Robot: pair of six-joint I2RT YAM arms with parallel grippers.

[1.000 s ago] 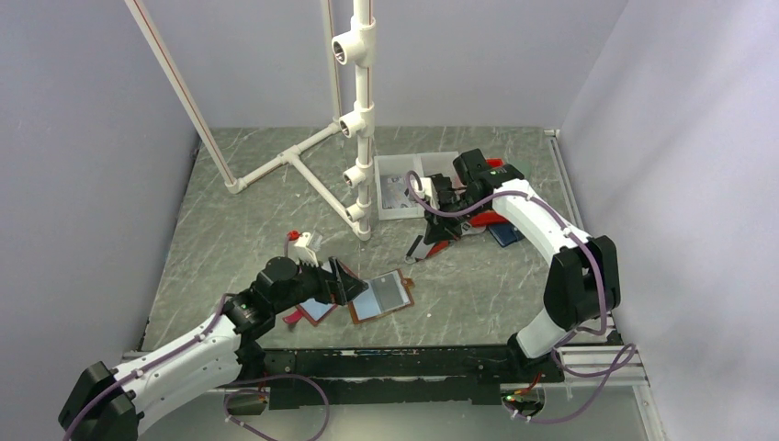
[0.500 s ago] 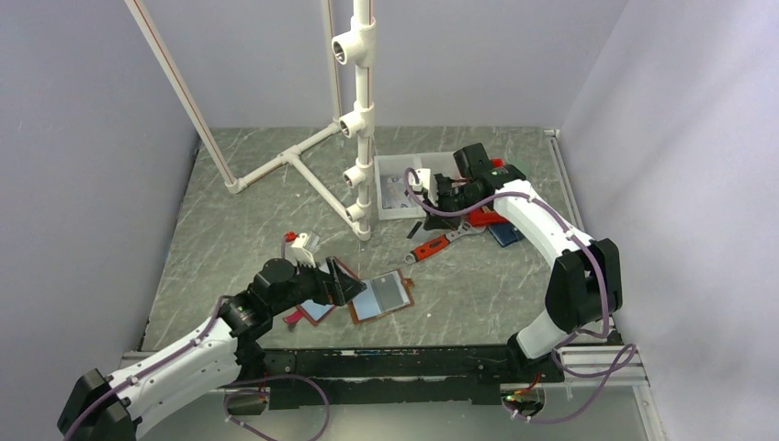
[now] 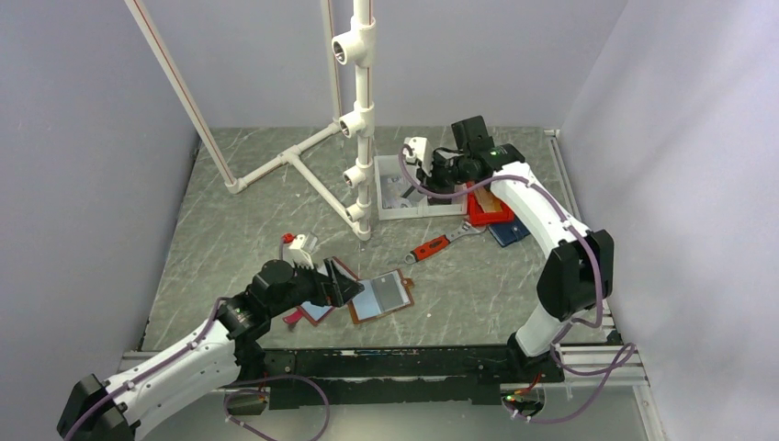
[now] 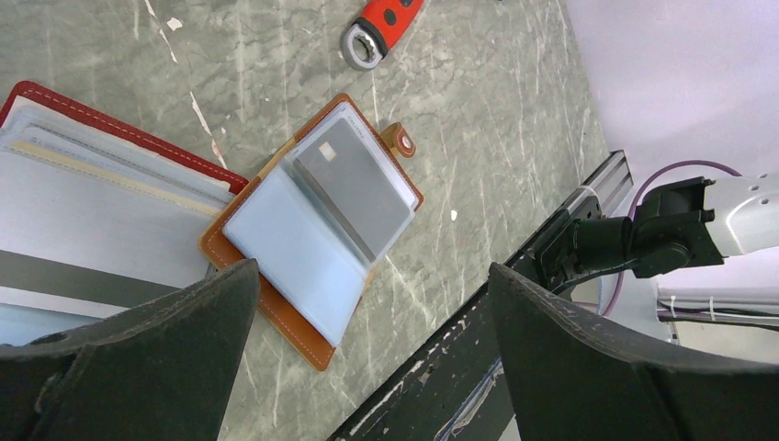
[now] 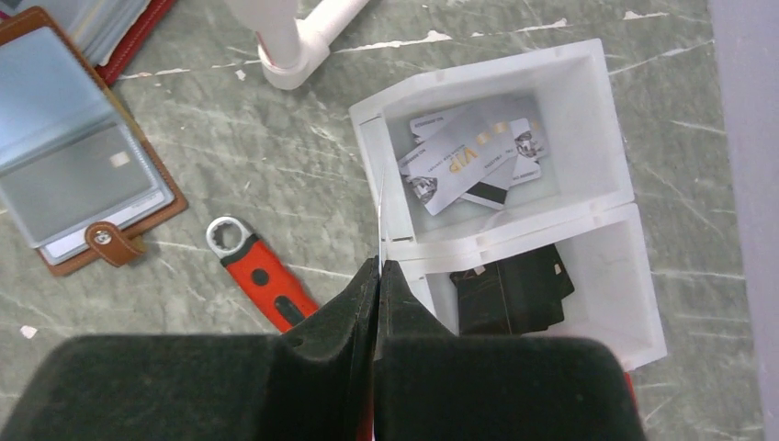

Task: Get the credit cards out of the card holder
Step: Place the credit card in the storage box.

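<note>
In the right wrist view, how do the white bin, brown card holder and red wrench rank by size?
1. white bin
2. brown card holder, cut off by the frame
3. red wrench, partly hidden behind the right gripper

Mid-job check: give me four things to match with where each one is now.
1 brown leather card holder
2 red-handled wrench
3 heap of white plastic cards
4 thin white card, seen edge-on

a in a compartment of the white bin
b pinched in the right gripper
c lying open on the table
d on the table between holder and bin

Pairs: 1-c, 2-d, 3-a, 4-b
</note>
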